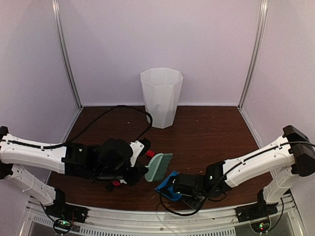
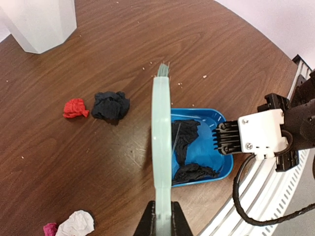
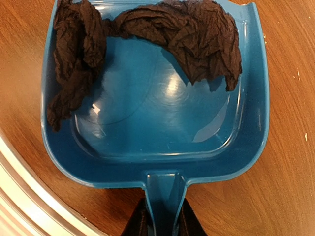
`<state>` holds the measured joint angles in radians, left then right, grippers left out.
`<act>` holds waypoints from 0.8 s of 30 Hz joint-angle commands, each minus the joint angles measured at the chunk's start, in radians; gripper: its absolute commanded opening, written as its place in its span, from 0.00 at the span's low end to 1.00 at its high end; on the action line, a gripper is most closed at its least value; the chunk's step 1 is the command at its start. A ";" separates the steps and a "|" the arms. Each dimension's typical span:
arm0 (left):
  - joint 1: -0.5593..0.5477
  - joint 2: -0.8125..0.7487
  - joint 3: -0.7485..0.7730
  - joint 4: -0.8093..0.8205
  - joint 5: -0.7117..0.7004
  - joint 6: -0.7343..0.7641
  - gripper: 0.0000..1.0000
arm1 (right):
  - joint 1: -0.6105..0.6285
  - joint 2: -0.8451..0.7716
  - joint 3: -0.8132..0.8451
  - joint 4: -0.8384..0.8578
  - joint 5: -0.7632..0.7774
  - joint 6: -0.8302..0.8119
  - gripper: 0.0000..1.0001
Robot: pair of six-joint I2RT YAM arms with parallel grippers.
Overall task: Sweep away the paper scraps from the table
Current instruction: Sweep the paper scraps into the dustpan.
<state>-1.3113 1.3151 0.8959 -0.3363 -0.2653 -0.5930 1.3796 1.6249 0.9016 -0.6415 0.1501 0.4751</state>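
Blue plastic dustpan [image 3: 157,132] lies on the brown worktop [image 2: 147,44], its handle pinched tight in the right jaws, with dark paper scraps [image 3: 187,34] crumpled inside. The left jaws are clamped on the mint-green brush [image 2: 161,137], held at the pan's open edge. Across the brush from the pan, a red wad [image 2: 75,107] lies just beside a navy wad [image 2: 110,105]. A white wad [image 2: 76,223] and a pink wad [image 2: 50,229] lie apart from them.

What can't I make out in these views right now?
Top external: the brush hides the navy wad and the left arm hides part of the white wad.
Left wrist: the pink scrap is cut off by the bottom edge; the brush is edge-on, its bristle face unseen.
Right wrist: the dustpan fills the frame, leaving loose scraps out of view; right gripper cropped below.
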 commanded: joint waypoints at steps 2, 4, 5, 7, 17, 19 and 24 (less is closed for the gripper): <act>-0.006 -0.070 0.044 0.045 -0.164 -0.011 0.00 | 0.000 -0.037 -0.030 0.014 0.023 0.037 0.00; -0.005 -0.071 0.065 0.008 -0.276 -0.020 0.00 | -0.001 -0.043 -0.029 0.000 0.029 0.043 0.00; -0.004 -0.065 0.078 -0.015 -0.319 -0.022 0.00 | -0.001 -0.044 -0.026 -0.009 0.035 0.047 0.00; 0.005 -0.044 0.104 -0.052 -0.374 -0.009 0.00 | -0.004 -0.042 -0.012 -0.034 0.044 0.050 0.00; 0.225 0.045 0.155 -0.051 -0.299 0.131 0.00 | -0.132 0.021 0.126 -0.145 -0.015 -0.034 0.00; 0.280 0.073 0.158 -0.031 -0.250 0.170 0.00 | -0.162 0.037 0.150 -0.153 -0.044 -0.067 0.00; 0.377 0.160 0.191 -0.015 -0.175 0.248 0.00 | -0.207 0.108 0.213 -0.183 -0.069 -0.118 0.00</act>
<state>-0.9836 1.4197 1.0378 -0.4133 -0.5259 -0.4423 1.1980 1.6794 1.0634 -0.7784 0.1078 0.4152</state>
